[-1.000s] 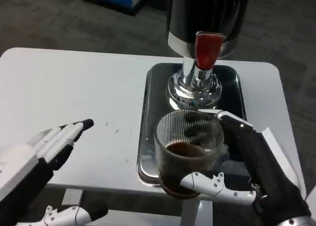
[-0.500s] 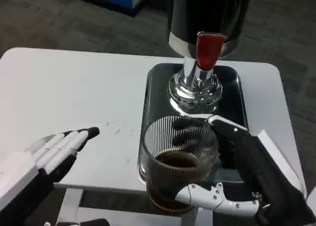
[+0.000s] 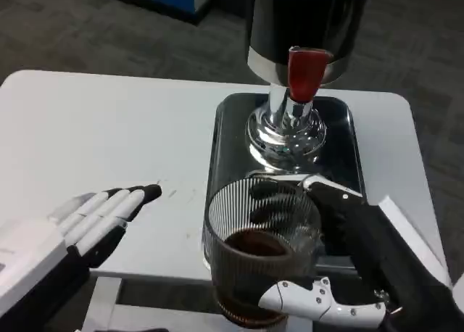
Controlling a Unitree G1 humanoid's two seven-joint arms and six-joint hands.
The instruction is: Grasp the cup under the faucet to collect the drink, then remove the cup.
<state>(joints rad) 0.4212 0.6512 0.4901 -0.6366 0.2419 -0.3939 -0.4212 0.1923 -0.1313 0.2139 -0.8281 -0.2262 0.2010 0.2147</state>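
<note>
Since the earlier frames the cup (image 3: 262, 258) has come away from under the faucet (image 3: 305, 72) toward the near left, and now hangs at the tray's (image 3: 226, 129) front edge. The left hand (image 3: 87, 223) has slid to the right over the table (image 3: 109, 129).

Head view: the right hand (image 3: 341, 274) holds the ribbed glass cup, fingers wrapped round its far side and the thumb across its near wall. Dark drink fills roughly the lower third. The left hand lies flat and empty, fingers spread, well apart from the cup.

The collecting looks done; the removal step is in hand. Next, I judge, the cup must stay level while it is carried clear of the tray and set down gently.
</note>
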